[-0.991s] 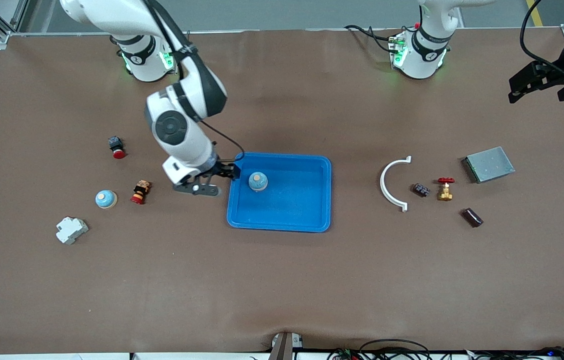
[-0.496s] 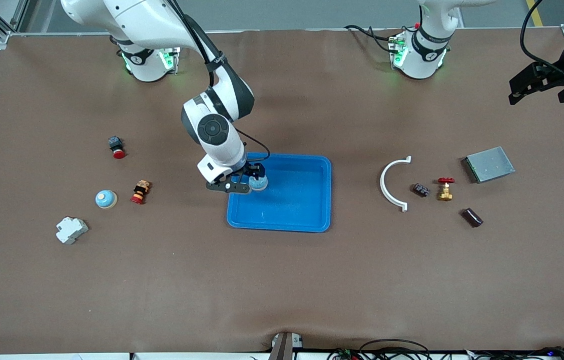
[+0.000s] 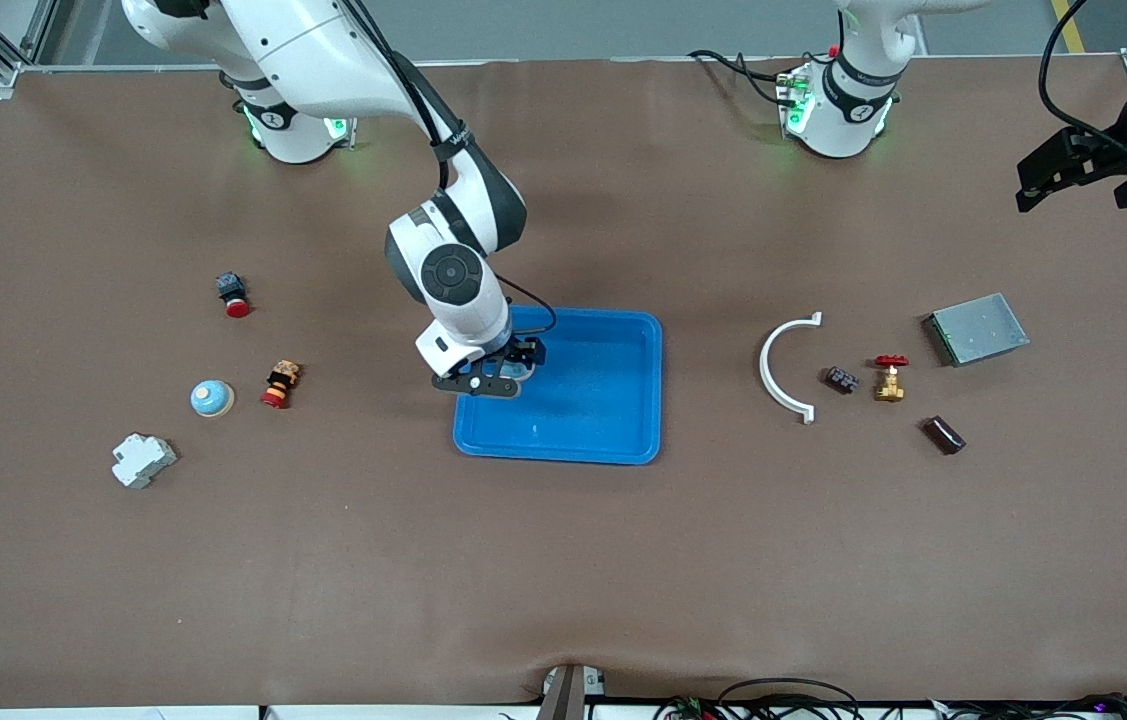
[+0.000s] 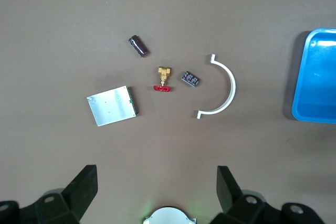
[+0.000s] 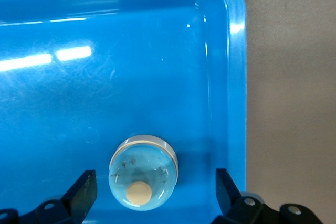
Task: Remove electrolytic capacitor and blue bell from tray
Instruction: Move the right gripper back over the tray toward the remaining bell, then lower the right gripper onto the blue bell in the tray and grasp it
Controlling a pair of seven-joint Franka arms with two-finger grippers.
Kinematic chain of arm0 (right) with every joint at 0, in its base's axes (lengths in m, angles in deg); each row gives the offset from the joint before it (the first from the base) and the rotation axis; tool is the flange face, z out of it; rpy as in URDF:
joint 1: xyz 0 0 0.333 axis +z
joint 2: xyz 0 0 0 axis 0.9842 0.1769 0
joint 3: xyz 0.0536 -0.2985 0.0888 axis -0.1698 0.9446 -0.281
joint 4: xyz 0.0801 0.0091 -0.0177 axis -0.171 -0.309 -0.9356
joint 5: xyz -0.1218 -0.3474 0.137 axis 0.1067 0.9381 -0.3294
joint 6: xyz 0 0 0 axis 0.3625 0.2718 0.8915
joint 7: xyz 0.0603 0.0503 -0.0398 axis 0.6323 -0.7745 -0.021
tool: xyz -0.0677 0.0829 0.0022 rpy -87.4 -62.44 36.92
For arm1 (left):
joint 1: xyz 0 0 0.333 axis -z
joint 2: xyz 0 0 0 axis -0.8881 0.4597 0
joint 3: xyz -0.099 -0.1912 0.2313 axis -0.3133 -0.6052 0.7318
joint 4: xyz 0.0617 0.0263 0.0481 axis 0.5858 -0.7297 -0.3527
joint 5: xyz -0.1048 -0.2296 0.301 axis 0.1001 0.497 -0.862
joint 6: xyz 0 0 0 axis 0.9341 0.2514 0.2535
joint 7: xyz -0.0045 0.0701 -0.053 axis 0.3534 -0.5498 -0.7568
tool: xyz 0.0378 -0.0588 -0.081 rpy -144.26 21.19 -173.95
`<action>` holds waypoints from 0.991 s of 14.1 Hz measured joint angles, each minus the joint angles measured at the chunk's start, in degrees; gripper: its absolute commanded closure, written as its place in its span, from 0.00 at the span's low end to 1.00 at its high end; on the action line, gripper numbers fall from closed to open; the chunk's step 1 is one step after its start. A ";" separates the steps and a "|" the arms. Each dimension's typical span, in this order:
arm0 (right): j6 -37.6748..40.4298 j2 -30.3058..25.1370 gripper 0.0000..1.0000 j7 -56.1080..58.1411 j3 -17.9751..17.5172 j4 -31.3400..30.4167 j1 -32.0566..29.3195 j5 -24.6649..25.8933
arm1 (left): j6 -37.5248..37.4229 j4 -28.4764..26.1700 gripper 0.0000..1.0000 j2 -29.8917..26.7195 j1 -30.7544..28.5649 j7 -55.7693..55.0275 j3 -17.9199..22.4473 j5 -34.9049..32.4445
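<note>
Hovering low over the tray (image 3: 613, 400), the right tool (image 3: 508, 370) has its fingers spread wide with nothing between them, and the blue bell (image 5: 143, 171) sits on the tray floor directly beneath, close to the rim at the right arm's end of the tray. In the right wrist view the bell lies between the two fingertips (image 5: 84, 187) but a little nearer the left one, so the step in hand looks like lining up for the pick.

Doing it well probably means nudging the right tool until the bell's round body sits square between the fingers, then dropping straight down. The dome is smooth and tapers upward, so a grip low on the pale base ring should hold better than one on the curved top. The raised tray rim is just beside the bell; the finger on that side needs room to descend without catching it.

The left tool (image 4: 157, 192) waits, fingers spread and empty, high over the left arm's end of the table (image 3: 563, 580), where a dark cylinder (image 3: 943, 434), likely the electrolytic capacitor, lies outside the tray.
</note>
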 measured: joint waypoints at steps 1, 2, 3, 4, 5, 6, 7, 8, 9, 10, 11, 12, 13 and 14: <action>-0.14 0.32 0.00 0.00 -0.01 0.01 0.16 0.00 | 0.00 -0.01 0.00 0.03 -0.03 0.00 0.01 0.00; -0.53 0.61 0.00 0.00 -0.01 0.02 0.42 0.00 | 0.00 -0.04 0.00 0.05 -0.04 0.00 0.01 0.00; -0.91 0.94 0.00 -0.01 -0.01 0.03 0.70 0.00 | 0.00 -0.06 0.00 0.05 -0.08 -0.02 0.03 0.00; -1.22 1.27 0.00 -0.02 -0.01 0.05 0.98 0.00 | 0.00 -0.06 0.00 0.05 -0.18 -0.07 0.10 0.00; -1.52 1.57 0.00 -0.02 -0.01 0.06 1.24 0.00 | 0.00 -0.06 0.00 0.05 -0.40 -0.08 0.14 0.00; -1.69 1.76 0.00 -0.04 -0.01 0.07 1.49 0.00 | 0.00 -0.06 0.00 0.05 -0.57 -0.08 0.20 0.00; -1.83 1.86 0.00 -0.06 -0.01 0.07 1.67 0.00 | 0.00 -0.06 0.00 0.05 -0.64 -0.08 0.27 0.00; -2.10 1.97 0.00 -0.06 -0.01 0.07 1.76 0.00 | 0.00 -0.06 0.00 0.05 -0.64 -0.08 0.27 0.00; -2.58 2.10 0.00 -0.06 -0.01 0.08 1.79 0.00 | 0.00 -0.06 0.00 0.05 -0.63 -0.08 0.27 0.00; -3.10 2.27 0.00 -0.06 -0.01 0.10 1.79 0.00 | 0.00 -0.06 0.00 0.05 -0.63 -0.08 0.27 0.00; -3.39 2.50 0.00 -0.06 -0.01 0.16 1.79 0.00 | 0.00 -0.08 0.00 0.05 -0.63 -0.08 0.27 0.00; -3.63 2.77 0.00 -0.06 -0.01 0.26 1.80 0.00 | 0.00 -0.09 0.00 0.05 -0.63 -0.08 0.27 0.00; -3.76 3.08 0.00 -0.07 -0.01 0.46 1.80 0.00 | 0.00 -0.10 0.00 0.05 -0.62 -0.08 0.27 0.00; -3.80 3.36 0.00 -0.07 -0.01 0.69 1.82 0.00 | 0.00 -0.11 0.00 0.05 -0.63 -0.08 0.27 0.00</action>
